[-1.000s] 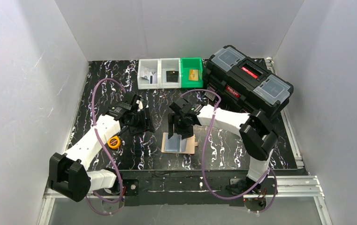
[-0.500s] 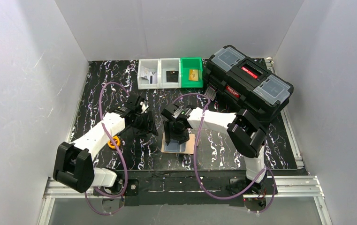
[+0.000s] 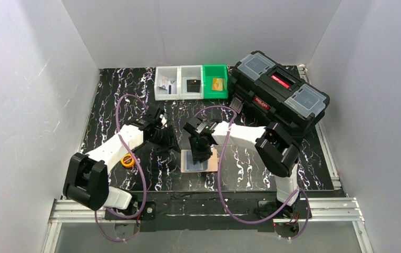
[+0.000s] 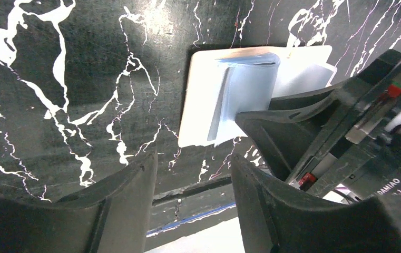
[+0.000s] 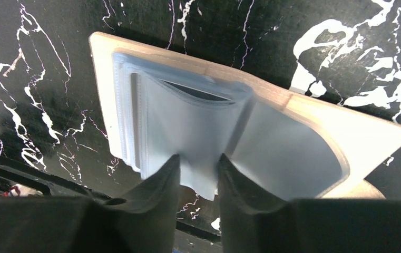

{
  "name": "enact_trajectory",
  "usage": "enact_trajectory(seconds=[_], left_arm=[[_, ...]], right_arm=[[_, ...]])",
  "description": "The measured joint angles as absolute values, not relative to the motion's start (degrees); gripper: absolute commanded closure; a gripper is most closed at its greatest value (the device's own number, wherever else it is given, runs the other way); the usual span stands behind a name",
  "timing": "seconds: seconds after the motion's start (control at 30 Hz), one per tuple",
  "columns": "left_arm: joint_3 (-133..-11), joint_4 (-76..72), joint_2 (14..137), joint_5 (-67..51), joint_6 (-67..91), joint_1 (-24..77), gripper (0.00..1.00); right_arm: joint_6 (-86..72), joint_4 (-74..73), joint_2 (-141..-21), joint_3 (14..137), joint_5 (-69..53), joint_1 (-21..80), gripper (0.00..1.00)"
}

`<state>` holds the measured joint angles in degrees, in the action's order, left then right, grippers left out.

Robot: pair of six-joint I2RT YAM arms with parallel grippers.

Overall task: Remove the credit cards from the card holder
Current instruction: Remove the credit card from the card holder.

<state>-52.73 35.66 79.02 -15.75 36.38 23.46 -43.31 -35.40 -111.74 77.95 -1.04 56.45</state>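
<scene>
The card holder (image 3: 213, 161) lies open on the black marbled table, cream rim up, with pale blue plastic sleeves inside. In the right wrist view the holder (image 5: 364, 129) fills much of the frame. My right gripper (image 5: 199, 163) is down on it, its two fingers closing on either side of a raised pale blue sleeve (image 5: 187, 121). Seen from above, the right gripper (image 3: 200, 153) stands over the holder's middle. My left gripper (image 3: 165, 138) hovers just left of the holder (image 4: 201, 105), open and empty (image 4: 193, 163). I cannot tell the credit cards apart from the sleeves.
A large black toolbox (image 3: 280, 92) stands at the back right. Two white bins (image 3: 179, 81) and a green bin (image 3: 215, 81) holding a gold item sit at the back centre. A small orange-yellow round object (image 3: 128, 159) lies by the left arm.
The left arm has swung right, closer to the holder. The right gripper has moved lower over the holder and its jaws have narrowed onto the blue sleeve.
</scene>
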Motion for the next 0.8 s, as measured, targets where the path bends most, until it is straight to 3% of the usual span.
enact_trajectory(seconds=[0.4,0.8], left_arm=[[-52.1,33.0,84.4,-18.8,38.0,26.6,0.62],[-52.1,28.2,89.1,-22.7,41.2,29.6,0.64]], right_arm=[[-43.2,-26.6,-107.4,69.7,-5.9,53.9,0.80],[-43.5,-18.7,-106.1,63.8,-15.2,49.9,0.86]])
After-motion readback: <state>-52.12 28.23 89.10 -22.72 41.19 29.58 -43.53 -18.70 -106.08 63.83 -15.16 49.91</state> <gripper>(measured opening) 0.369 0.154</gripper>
